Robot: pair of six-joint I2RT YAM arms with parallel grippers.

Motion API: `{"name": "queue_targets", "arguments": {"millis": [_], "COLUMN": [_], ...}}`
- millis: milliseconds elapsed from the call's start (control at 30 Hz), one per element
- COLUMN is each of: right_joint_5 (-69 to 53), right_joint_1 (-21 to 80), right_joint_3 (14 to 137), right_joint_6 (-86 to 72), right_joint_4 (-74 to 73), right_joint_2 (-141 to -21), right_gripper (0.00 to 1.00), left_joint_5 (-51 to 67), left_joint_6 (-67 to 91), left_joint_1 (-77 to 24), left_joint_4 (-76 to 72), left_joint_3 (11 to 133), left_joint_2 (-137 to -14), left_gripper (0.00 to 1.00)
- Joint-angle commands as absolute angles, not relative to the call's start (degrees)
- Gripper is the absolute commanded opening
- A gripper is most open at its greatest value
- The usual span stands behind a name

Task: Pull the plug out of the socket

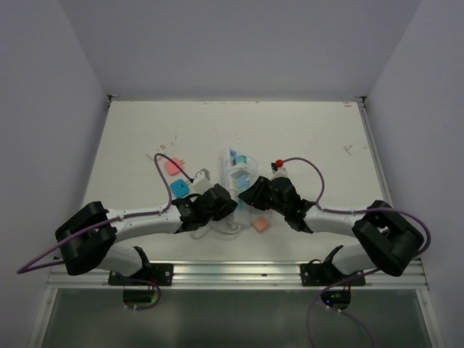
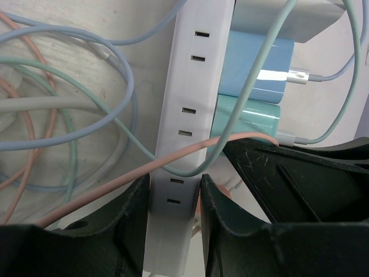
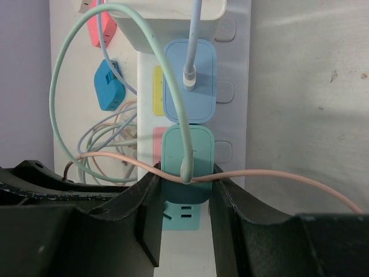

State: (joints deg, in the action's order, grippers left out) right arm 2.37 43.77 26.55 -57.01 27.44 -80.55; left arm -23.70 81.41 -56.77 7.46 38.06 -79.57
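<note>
The socket (image 1: 235, 168), a long white power strip, lies in the middle of the table. My left gripper (image 2: 174, 196) is shut on its near end, one finger on each long side of the socket (image 2: 187, 92). Plug cubes sit in the socket (image 3: 236, 69): a teal plug (image 3: 185, 164), a light blue plug (image 3: 190, 81) beyond it and a white plug (image 3: 167, 17) farthest. My right gripper (image 3: 184, 199) is closed on the teal plug, a finger against each side. A salmon cable (image 3: 277, 179) lies across the teal plug and my right fingers.
Loose pink (image 1: 172, 165) and blue (image 1: 178, 188) plug cubes lie left of the socket, and a salmon cube (image 1: 260, 225) lies near its front end. Tangled pastel cables (image 2: 63, 115) lie on the table left of the socket. Side walls border the table.
</note>
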Motion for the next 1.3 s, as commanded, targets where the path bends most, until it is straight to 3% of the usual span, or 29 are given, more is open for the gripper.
{"name": "queue_targets", "arguments": {"millis": [0, 567, 900, 1133, 1267], "right_joint_5": [6.33, 5.1, 12.48, 8.89, 8.09], "right_joint_1": [43.07, 43.15, 41.31, 41.04, 41.05], "right_joint_3": [26.72, 23.91, 26.01, 29.97, 30.94], "right_joint_6": [-57.31, -58.36, -58.01, -51.52, -48.61], "right_joint_4": [32.96, 34.81, 13.56, 1.15, -6.74], "right_joint_2": [-73.74, -69.61, -67.94, -68.47, -66.36], "right_gripper": [0.0, 0.0, 0.0, 0.15, 0.25], "left_joint_5": [-33.4, -35.51, -34.72, -30.69, -27.43], "left_joint_6": [82.88, 86.93, 80.69, 71.65, 67.68], "left_joint_1": [-54.84, -54.76, -54.76, -54.76, -54.76], "left_joint_4": [26.72, 30.5, 25.23, 19.35, 18.9], "left_joint_3": [35.24, 35.33, 34.72, 34.1, 33.84], "left_joint_2": [-82.18, -82.71, -78.84, -74.89, -70.5], "left_gripper": [0.0, 0.0, 0.0, 0.01, 0.15]}}
